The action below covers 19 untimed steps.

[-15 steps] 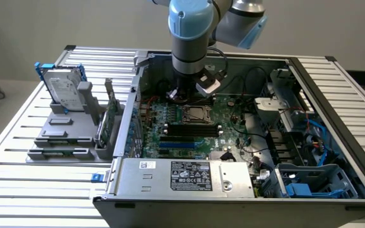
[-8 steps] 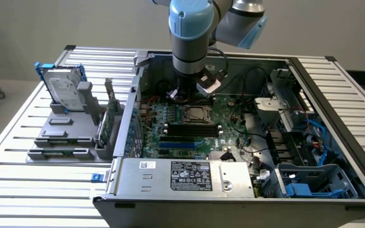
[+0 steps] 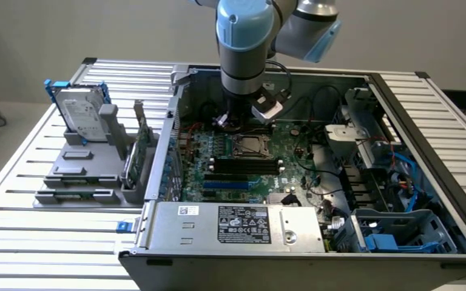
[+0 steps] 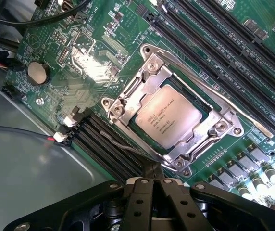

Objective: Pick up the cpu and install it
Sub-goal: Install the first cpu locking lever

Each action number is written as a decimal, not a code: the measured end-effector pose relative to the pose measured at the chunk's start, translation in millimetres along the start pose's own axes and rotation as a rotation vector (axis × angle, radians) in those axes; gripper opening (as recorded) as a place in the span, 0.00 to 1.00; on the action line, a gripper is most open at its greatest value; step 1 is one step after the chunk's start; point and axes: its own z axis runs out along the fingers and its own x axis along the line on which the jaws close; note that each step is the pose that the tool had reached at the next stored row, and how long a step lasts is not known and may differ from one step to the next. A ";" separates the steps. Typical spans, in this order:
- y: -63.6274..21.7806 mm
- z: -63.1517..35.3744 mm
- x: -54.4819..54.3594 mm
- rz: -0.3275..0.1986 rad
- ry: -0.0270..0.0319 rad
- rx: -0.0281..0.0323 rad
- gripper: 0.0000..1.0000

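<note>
While a silver rectangular hard drive with a blue frame [image 3: 79, 112] stands upright in a grey holder [image 3: 87, 179] at the exterior view's left of the slatted aluminium desk [image 3: 22, 242], the small square cpu with its pale silvery top [image 4: 170, 120] lies flat inside the metal-framed socket [image 4: 128, 96] on the green motherboard [image 4: 80, 62]; the black end effector [image 4: 152, 172], drawn together and empty, hangs near the socket's edge.

Open air over silvery steel socket frame [image 4: 147, 86], in exterior view long black memory slots [image 3: 245, 165] at six o'clock, looped black cables [image 3: 312, 176] at three, grey metal case wall [image 3: 168, 151] at nine
</note>
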 end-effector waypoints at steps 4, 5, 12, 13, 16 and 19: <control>0.3 0.4 0.5 0.000 0.0003 -0.0004 0.11; 0.4 0.5 0.7 0.000 0.0004 -0.0005 0.11; 1.2 1.1 1.8 0.000 0.0006 -0.0011 0.11; 1.3 1.2 1.9 0.000 0.0005 -0.0012 0.11; 1.7 1.4 2.3 0.000 0.0004 -0.0015 0.11; 2.2 1.7 2.8 0.000 0.0005 -0.0017 0.11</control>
